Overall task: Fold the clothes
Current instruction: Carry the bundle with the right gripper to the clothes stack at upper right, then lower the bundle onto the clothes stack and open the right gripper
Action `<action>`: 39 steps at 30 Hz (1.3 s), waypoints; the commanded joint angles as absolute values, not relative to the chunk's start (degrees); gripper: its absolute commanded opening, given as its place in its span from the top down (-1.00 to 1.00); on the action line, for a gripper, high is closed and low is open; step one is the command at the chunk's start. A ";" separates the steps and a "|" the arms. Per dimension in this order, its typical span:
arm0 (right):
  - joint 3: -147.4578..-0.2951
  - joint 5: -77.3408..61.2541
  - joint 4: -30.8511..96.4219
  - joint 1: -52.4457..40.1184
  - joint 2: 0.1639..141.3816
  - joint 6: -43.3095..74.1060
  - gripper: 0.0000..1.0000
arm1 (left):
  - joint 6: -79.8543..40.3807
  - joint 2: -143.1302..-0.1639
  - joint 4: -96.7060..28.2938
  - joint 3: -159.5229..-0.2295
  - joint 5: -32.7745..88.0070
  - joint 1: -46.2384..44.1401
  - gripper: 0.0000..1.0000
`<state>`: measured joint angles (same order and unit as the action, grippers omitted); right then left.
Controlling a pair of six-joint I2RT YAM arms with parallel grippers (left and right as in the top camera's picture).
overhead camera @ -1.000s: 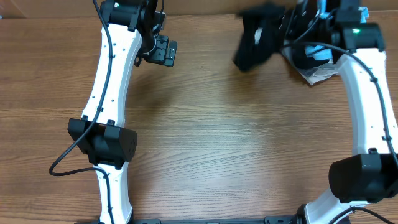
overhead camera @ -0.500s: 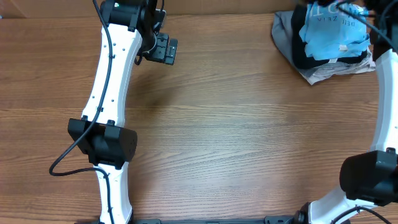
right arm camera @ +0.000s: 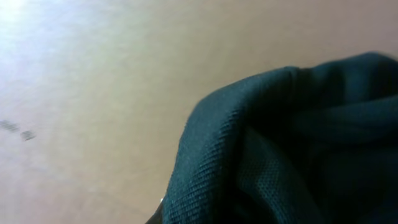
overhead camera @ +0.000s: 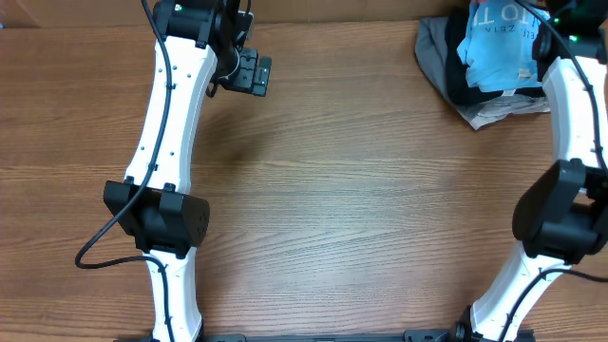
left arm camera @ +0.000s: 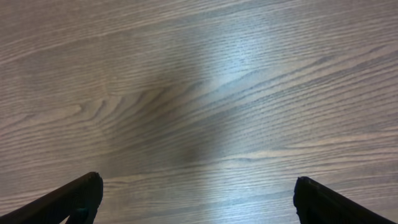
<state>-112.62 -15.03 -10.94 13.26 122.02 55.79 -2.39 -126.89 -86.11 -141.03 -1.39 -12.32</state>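
Observation:
Dark black T-shirt fabric (right arm camera: 292, 149) is bunched right against the right wrist camera and fills the lower right of that view, hiding my right gripper's fingers. The fabric hangs in front of a blurred beige background. In the overhead view the right arm (overhead camera: 570, 85) reaches to the far right corner, and its gripper and the T-shirt lie past the top edge. My left gripper (overhead camera: 249, 74) hovers over bare wood at the far left. It is open and empty, with its fingertips wide apart (left arm camera: 196, 199).
A pile of clothes lies at the far right corner: a light blue shirt with white lettering (overhead camera: 499, 47) on top, a grey garment (overhead camera: 435, 52) and a dark layer beneath, and a beige one (overhead camera: 494, 112) at the near side. The wooden table (overhead camera: 361, 209) spans the overhead view.
One second ago the right gripper held the black T-shirt up beside the pile. It has since carried it past the far edge, out of the overhead view. The left arm has not moved.

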 commanded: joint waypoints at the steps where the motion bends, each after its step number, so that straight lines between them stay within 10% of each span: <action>1: -114.43 -9.85 -13.85 13.87 121.75 57.12 0.93 | -1.28 -126.02 -85.12 -141.21 -1.93 -11.90 -1.00; 13: -114.43 -22.35 -5.13 19.27 123.50 56.60 0.92 | -1.32 -126.13 -83.07 -141.21 -1.91 -11.90 -1.00; 27: -114.43 -20.38 37.89 19.97 123.44 37.74 0.92 | -1.32 -126.26 -82.96 -141.21 -1.87 -11.97 -1.00; 35: -114.43 -19.33 46.33 20.18 121.95 34.11 0.73 | -1.30 -126.26 -82.96 -141.21 -1.87 -11.97 -1.00; 39: -114.43 -19.09 49.15 20.27 119.50 29.82 0.33 | -1.32 -126.26 -82.74 -141.21 -1.80 -12.01 -1.00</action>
